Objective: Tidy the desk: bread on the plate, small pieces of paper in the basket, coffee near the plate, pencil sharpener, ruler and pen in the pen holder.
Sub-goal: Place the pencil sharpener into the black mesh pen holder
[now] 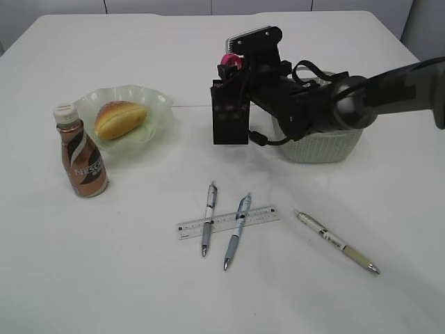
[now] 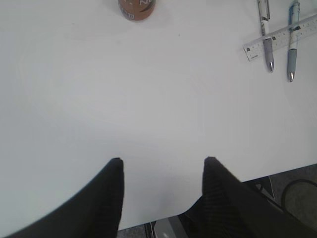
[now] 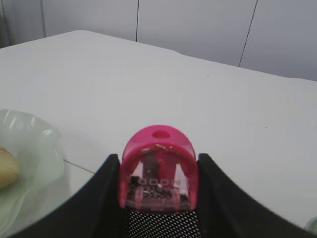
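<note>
Your right gripper (image 3: 158,198) clamps the pink pencil sharpener (image 3: 159,168) above the pen holder (image 1: 229,115); hard, light, slick plastic, so hold its flat sides; left gripper (image 2: 162,166) stands released, empty

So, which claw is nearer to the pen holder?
Right. The right claw holds the pink pencil sharpener directly above the pen holder. The left claw hangs open over the desk's near edge, far away.

basket (image 1: 327,146) mostly hidden behind right arm; coffee (image 2: 137,8) cut by top edge.
</note>
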Tool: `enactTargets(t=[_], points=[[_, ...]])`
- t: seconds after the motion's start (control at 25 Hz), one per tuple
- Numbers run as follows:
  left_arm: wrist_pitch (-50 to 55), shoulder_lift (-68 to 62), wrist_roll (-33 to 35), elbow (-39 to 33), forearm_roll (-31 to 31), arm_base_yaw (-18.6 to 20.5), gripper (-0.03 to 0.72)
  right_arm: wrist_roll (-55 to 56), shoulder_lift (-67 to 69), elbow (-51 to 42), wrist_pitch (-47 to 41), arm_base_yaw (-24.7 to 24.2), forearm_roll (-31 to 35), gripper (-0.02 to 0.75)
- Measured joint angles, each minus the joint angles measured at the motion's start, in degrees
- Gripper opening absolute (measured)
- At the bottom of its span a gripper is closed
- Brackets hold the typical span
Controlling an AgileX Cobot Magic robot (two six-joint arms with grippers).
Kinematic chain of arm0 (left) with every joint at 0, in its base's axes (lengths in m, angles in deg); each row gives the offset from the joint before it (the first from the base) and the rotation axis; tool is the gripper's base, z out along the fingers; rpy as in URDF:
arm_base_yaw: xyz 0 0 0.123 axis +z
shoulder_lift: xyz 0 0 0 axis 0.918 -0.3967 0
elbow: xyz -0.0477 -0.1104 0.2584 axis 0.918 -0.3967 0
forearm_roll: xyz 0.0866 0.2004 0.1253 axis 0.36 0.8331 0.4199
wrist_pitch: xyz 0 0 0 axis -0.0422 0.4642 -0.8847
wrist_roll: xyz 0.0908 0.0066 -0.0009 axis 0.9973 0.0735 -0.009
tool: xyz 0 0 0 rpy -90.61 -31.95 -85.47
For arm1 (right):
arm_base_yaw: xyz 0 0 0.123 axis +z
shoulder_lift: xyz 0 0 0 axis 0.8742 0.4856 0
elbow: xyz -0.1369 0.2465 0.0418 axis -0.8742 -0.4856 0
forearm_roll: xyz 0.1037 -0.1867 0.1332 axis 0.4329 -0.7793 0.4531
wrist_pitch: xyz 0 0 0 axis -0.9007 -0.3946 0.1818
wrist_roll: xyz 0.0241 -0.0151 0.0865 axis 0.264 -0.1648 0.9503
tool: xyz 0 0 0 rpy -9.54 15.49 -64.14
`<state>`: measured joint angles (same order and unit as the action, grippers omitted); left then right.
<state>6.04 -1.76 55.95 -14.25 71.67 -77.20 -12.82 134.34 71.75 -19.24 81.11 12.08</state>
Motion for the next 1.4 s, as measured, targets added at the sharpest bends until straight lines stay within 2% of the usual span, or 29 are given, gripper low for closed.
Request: enactTargets(t=[1.4], points=[[0.0,0.0,0.0,0.0,0.0,0.0,0.361,0.0,0.14,0.0,-2.94,-0.03,0.11,0.363]])
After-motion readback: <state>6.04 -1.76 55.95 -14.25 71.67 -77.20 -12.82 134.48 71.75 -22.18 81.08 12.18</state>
